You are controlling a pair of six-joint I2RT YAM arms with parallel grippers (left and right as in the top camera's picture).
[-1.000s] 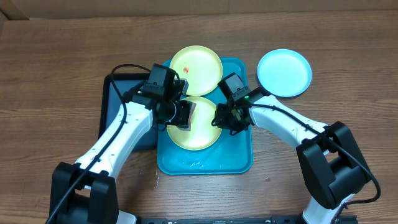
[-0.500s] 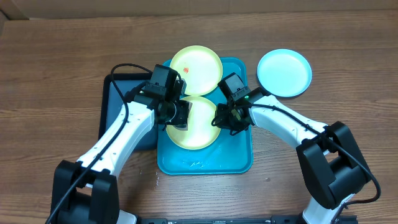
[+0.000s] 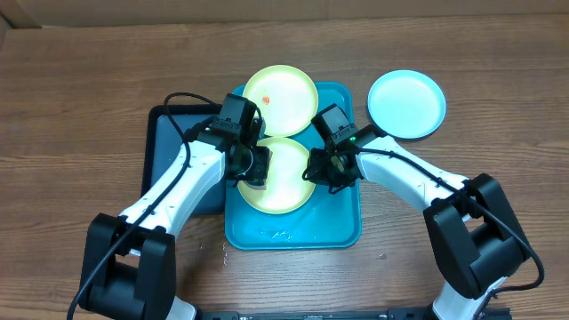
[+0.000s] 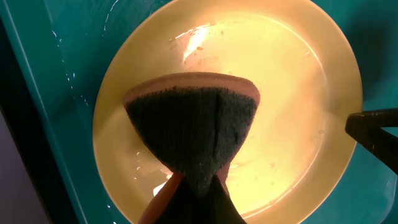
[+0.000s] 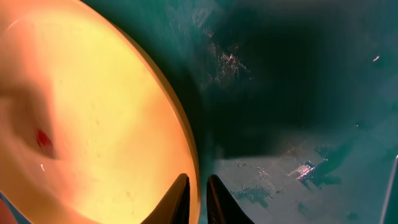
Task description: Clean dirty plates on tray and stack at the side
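Overhead, left tool [image 3: 252, 172], pinching sponge [image 4: 193, 132], has slid leftward across yellow plate [image 3: 286, 188]; right tool [image 3: 320, 173] grips its rim.

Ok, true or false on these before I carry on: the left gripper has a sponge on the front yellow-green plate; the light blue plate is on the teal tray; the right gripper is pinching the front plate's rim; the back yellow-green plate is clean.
1. The left gripper holds a sponge against the front yellow-green plate. True.
2. The light blue plate is on the teal tray. False: it lies on the table, to the right of the tray.
3. The right gripper pinches the front plate's rim. True: one finger sits on each side of the rim.
4. The back yellow-green plate is clean. False: it has a red smear.
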